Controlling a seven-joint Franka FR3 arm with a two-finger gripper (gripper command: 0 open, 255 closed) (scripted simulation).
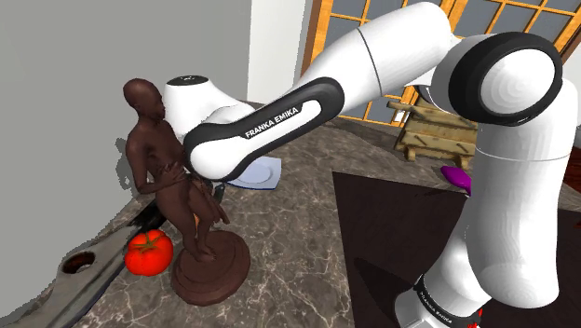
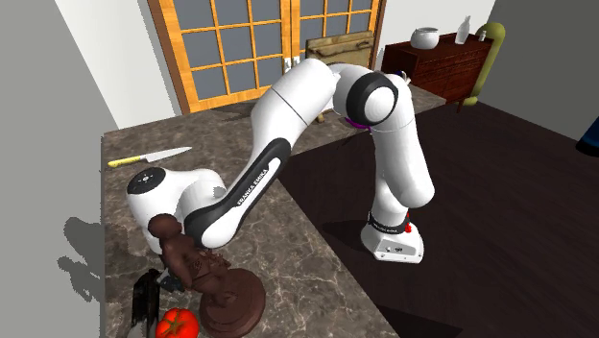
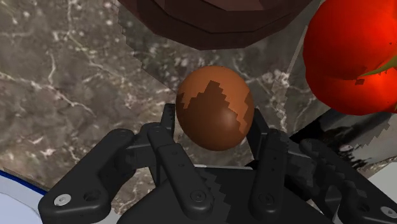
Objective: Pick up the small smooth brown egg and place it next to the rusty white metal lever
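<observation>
The small brown egg (image 3: 214, 105) sits between my black gripper's (image 3: 213, 125) two fingers, which press on its left and right sides. Marble counter lies beneath it, and the frames do not tell whether the egg touches it. The hand is down low behind the dark brown statue (image 1: 182, 196), which hides the fingers in the shoulder view. The grey-white metal lever (image 1: 79, 275) lies at the counter's edge at the shoulder view's lower left, just left of the tomato.
A red tomato (image 1: 149, 252) lies between the statue's round base (image 1: 212, 270) and the lever, close beside the egg (image 3: 353, 57). A pale plate (image 1: 263, 175) lies under the arm. A yellow-handled knife (image 2: 149, 156) rests at the counter's far end.
</observation>
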